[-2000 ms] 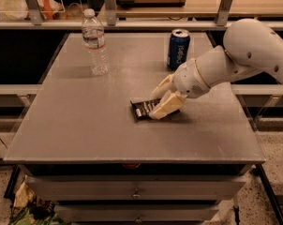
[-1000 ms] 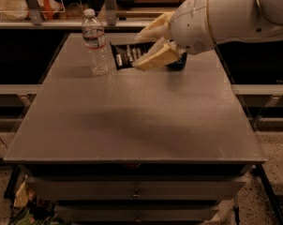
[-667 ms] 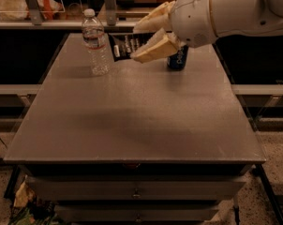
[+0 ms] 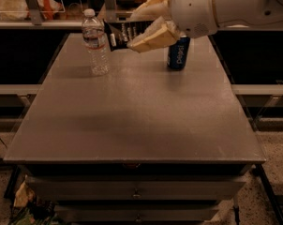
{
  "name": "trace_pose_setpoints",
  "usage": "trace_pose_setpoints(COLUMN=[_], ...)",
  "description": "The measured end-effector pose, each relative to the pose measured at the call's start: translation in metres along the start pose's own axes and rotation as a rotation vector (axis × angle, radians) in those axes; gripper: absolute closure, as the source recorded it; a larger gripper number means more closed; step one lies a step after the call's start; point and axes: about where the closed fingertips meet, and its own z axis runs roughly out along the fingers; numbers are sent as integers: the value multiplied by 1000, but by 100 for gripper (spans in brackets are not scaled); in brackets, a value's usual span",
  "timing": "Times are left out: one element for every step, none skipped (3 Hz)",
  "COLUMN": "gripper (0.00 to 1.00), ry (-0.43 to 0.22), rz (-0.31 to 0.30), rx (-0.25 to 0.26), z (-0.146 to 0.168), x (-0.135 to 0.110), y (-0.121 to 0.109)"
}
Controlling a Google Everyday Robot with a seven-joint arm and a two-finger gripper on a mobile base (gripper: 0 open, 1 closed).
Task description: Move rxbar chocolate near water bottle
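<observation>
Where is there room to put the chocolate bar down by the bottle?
The table is bare between the water bottle and the blue soda can, and across the whole front half. It's crowded only at the back, where the gripper holds the rxbar chocolate above that gap.

The blue can (image 4: pixel 179 55) behind the raised claw (image 4: pixel 131 31) reads "pepsi".

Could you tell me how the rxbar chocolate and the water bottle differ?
The rxbar chocolate is dark and flat; the water bottle is clear and tall. The bar hangs in the air, clamped in the gripper above the far part of the table; the bottle stands upright on it. They are close together.
</observation>
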Motion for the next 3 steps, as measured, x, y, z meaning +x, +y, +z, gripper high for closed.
trace_pose_setpoints(gripper=[82, 59, 35], ry=[-2, -4, -5], rz=[-4, -8, -12], rx=[-3, -5, -7], z=[1, 2, 3], x=[-3, -6, -9], y=[1, 2, 3])
